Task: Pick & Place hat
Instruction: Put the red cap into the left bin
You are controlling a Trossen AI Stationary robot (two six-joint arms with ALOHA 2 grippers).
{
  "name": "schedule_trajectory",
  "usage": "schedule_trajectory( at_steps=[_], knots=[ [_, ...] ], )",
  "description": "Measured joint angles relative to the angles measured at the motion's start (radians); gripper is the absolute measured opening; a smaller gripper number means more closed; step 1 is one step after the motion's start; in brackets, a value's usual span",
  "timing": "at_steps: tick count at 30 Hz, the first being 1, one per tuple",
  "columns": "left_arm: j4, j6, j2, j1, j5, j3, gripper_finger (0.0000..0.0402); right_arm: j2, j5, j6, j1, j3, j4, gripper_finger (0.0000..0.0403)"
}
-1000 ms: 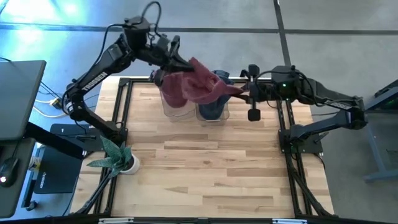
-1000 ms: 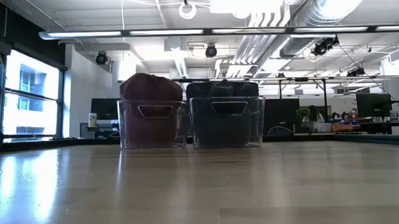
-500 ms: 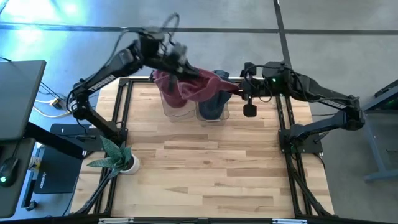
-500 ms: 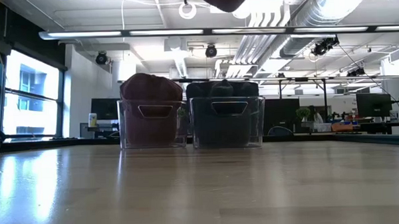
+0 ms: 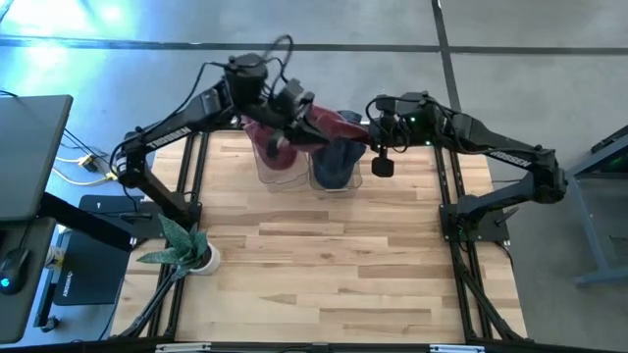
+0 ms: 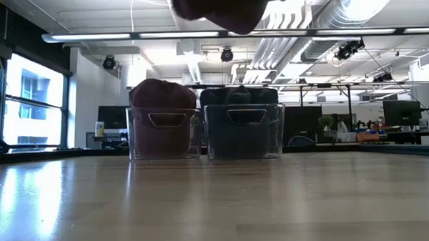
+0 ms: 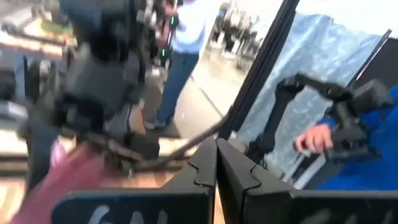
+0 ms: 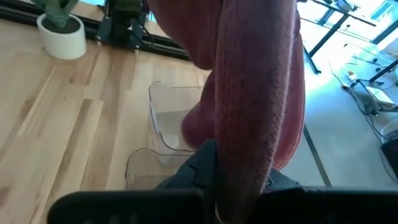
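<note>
A maroon knit hat [image 5: 319, 125] hangs in the air from my right gripper, above two clear bins at the table's far edge. Its underside [image 6: 221, 7] shows at the top of the low view. My left gripper [image 5: 297, 106] is shut on nothing, above the hat. My right gripper [image 5: 365, 132] is shut on its right end. The left bin [image 6: 165, 129] holds maroon hats, and the right bin [image 6: 243, 126] holds dark blue ones. My left gripper is shut and empty above the hat, coming level from the table's left. Its wrist view shows the shut fingertips [image 7: 216, 168] with maroon cloth [image 7: 56, 183] beside them; they have none of it. My right gripper pinches a bunched fold of the knit [image 8: 249, 155] between its two fingers, slanting down from the table's right. The hat is lifted clear and hangs from the right gripper alone, over the bins.
A potted plant [image 5: 186, 245] stands at the table's left edge. Bare wooden tabletop [image 5: 324, 265] lies in front of the bins. Beyond the table, people [image 7: 186, 43] show in the left wrist view.
My left gripper has gone toward the table's right and rolled; my right gripper has gone toward the left and sunk a little. The hat, spread wide between them before, has bunched up and sagged, so its underside now dips into the low view.
</note>
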Motion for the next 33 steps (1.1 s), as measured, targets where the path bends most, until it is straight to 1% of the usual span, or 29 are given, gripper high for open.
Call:
schedule_trajectory(
  at_steps=[3,7,9,11,15,18,20,23,25,28,31,33],
  knots=[
    [0.025,-0.006,-0.008,0.002,-0.020,0.003,0.0000,0.000,-0.013,0.000,0.000,0.000,-0.003,0.0013],
    [-0.020,-0.006,-0.015,0.045,-0.019,-0.001,0.0000,0.000,-0.039,0.000,0.000,0.000,-0.032,0.0011],
    [-0.031,-0.002,-0.025,0.071,-0.021,0.002,0.0000,0.000,-0.085,0.006,0.000,0.000,-0.051,0.0011],
    [-0.079,0.013,-0.052,0.109,-0.021,0.002,0.0000,-0.005,-0.130,0.025,-0.007,0.000,-0.052,0.0011],
    [-0.167,0.167,-0.113,0.172,-0.037,0.002,0.0000,-0.015,-0.235,0.055,-0.038,0.000,-0.034,0.0006],
    [-0.220,0.280,-0.144,0.207,-0.054,0.002,0.0001,-0.016,-0.349,0.069,-0.077,0.000,-0.006,0.0005],
    [-0.224,0.334,-0.152,0.216,-0.038,0.002,0.0009,-0.016,-0.416,0.095,-0.107,0.000,0.032,0.0006],
    [-0.200,0.368,-0.155,0.218,0.053,0.002,0.0045,-0.010,-0.514,0.118,-0.137,0.000,0.090,0.0008],
    [-0.177,0.323,-0.154,0.217,0.106,0.002,0.0083,-0.009,-0.555,0.127,-0.156,0.000,0.118,0.0008],
    [-0.149,0.209,-0.150,0.217,0.167,0.002,0.0151,-0.009,-0.559,0.127,-0.176,0.000,0.121,0.0005],
    [-0.180,0.200,-0.143,0.217,0.221,0.002,0.0222,-0.009,-0.558,0.132,-0.195,0.000,0.127,0.0008],
    [-0.211,0.226,-0.142,0.216,0.209,0.002,0.0263,-0.009,-0.557,0.133,-0.203,0.000,0.128,0.0009]
  ],
)
